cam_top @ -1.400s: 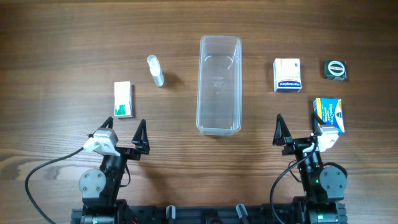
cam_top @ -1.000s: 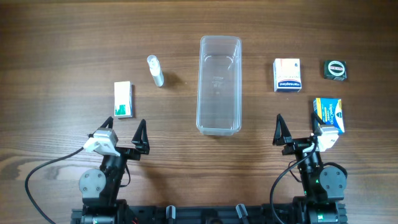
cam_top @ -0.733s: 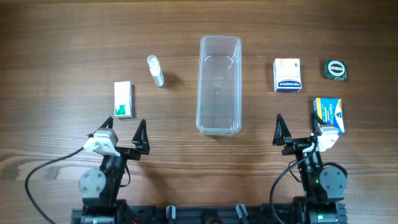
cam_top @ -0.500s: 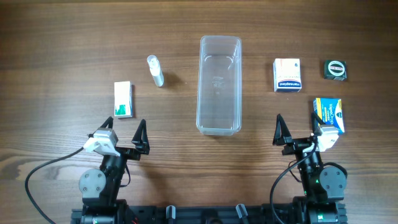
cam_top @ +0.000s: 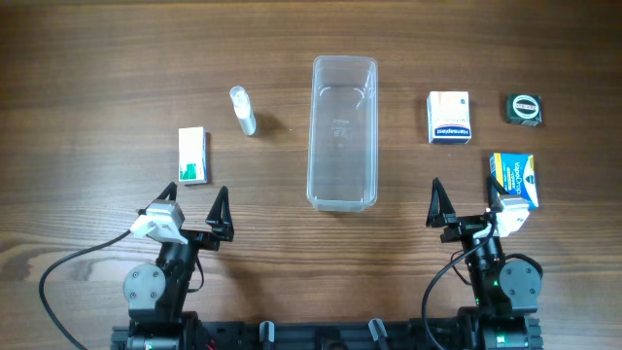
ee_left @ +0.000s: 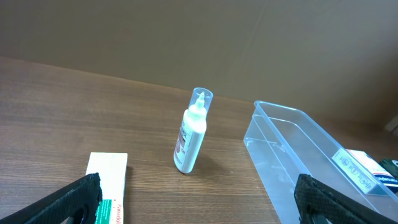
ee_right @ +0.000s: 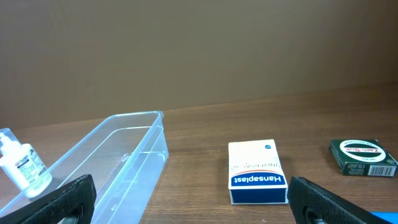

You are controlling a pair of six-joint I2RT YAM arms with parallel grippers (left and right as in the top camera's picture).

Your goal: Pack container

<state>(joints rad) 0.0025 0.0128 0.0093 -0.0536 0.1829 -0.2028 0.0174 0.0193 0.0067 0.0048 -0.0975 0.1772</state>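
Clear container (cam_top: 342,133) lies lengthwise at the middle of the table (cam_top: 97,58), its near short rim facing the gap between the two arms

Open wood borders all four of its walls. A small bottle (cam_top: 243,111) and a green-and-white box (cam_top: 193,156) sit well apart to its left, and a Hansaplast box (cam_top: 449,118), a dark green tin (cam_top: 525,108) and a blue-and-yellow box (cam_top: 514,179) to its right. The left gripper (cam_top: 197,196) and the right gripper (cam_top: 466,194) hover near the table's front edge, fingers spread wide, holding nothing
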